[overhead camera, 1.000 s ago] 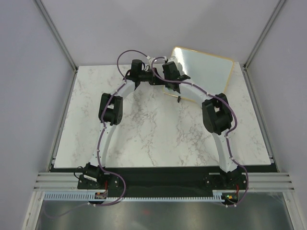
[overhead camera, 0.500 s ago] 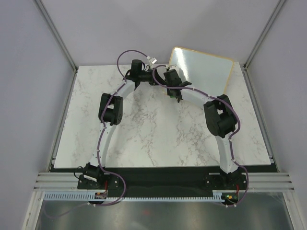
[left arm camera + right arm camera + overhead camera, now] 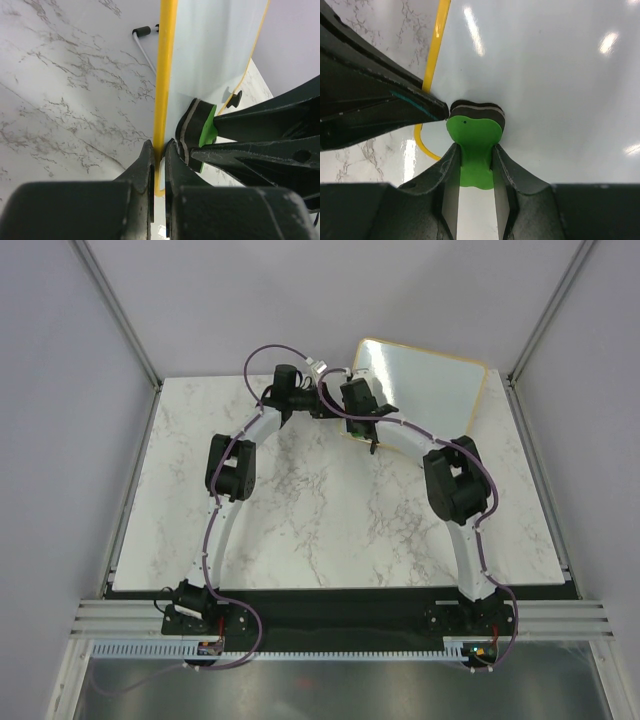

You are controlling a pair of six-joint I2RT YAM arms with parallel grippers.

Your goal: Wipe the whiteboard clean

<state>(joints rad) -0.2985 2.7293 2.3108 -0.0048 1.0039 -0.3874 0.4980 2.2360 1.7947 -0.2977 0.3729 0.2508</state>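
Left gripper is clenched on the whiteboard frame. Right gripper grasps the green eraser, whose pad touches the board just ahead of the fingertips.

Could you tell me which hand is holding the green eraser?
The right hand grips the green eraser against the whiteboard; the left hand pinches its frame instead.

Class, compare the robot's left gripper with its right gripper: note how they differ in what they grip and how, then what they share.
The left gripper pinches the whiteboard by its yellowish frame; the right gripper holds a green eraser. The left gripper grips an edge side-on; the right gripper presses the eraser's dark pad against the white face. Shared: both have jaws shut on something, close together at the board.
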